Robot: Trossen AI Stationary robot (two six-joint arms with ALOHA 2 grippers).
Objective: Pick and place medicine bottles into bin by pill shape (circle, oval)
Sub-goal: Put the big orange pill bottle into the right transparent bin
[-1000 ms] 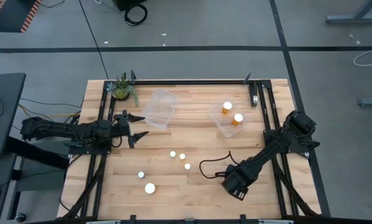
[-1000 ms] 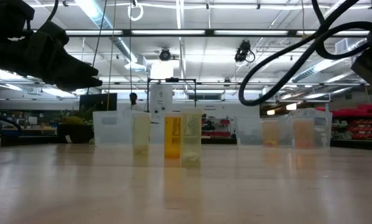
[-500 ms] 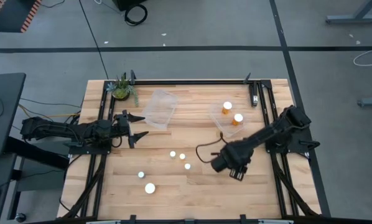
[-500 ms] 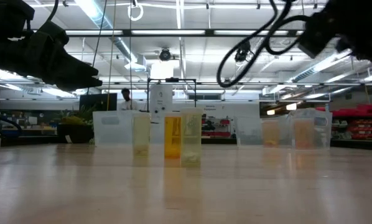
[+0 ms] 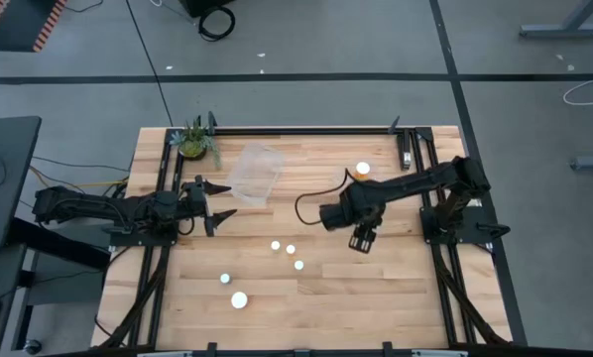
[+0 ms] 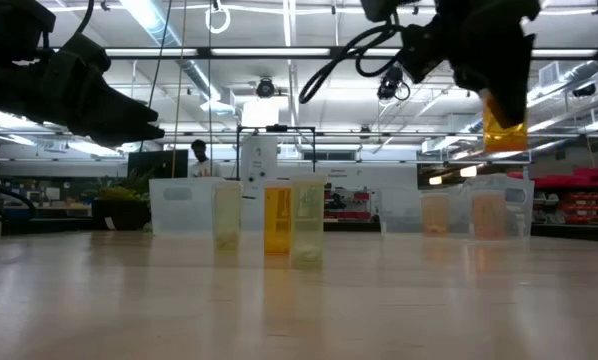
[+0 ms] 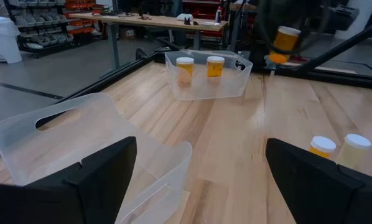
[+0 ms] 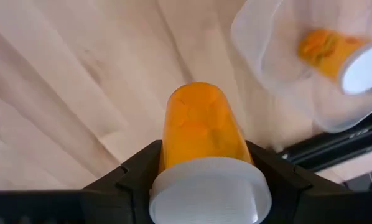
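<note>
My right gripper (image 5: 359, 236) hangs high over the table's middle right, shut on an orange medicine bottle (image 6: 504, 122) with a white cap (image 8: 208, 186). Several more bottles stand on the wood: three close together (image 5: 291, 250) and two nearer the front (image 5: 239, 299). One clear bin (image 5: 255, 174) rests far left of centre. The other bin (image 7: 204, 78) holds two orange bottles (image 7: 185, 65) and is partly hidden under my right arm in the high view. My left gripper (image 5: 212, 203) waits open at the table's left, level, pointing at the near bin (image 7: 80, 143). My right gripper pinches the orange bottle between its two fingers (image 8: 139, 165), on the body just under the white cap (image 8: 173, 146). The fingers come from above, pointing steeply down alongside the bottle. The bottle hangs cap up below them, a little tilted, lifted well clear of the table.
A small green potted plant (image 5: 193, 142) stands at the far left corner. Black frame rails (image 5: 306, 129) run along the far edge and both sides. Bare wood (image 5: 376, 297) lies at the near right. A person (image 6: 199, 155) shows in the room beyond.
My right gripper has swung from the near right of the table toward the far edge and the right bin. It has risen with the orange bottle, which stays clear of the wood. The wrist has turned on the way.
</note>
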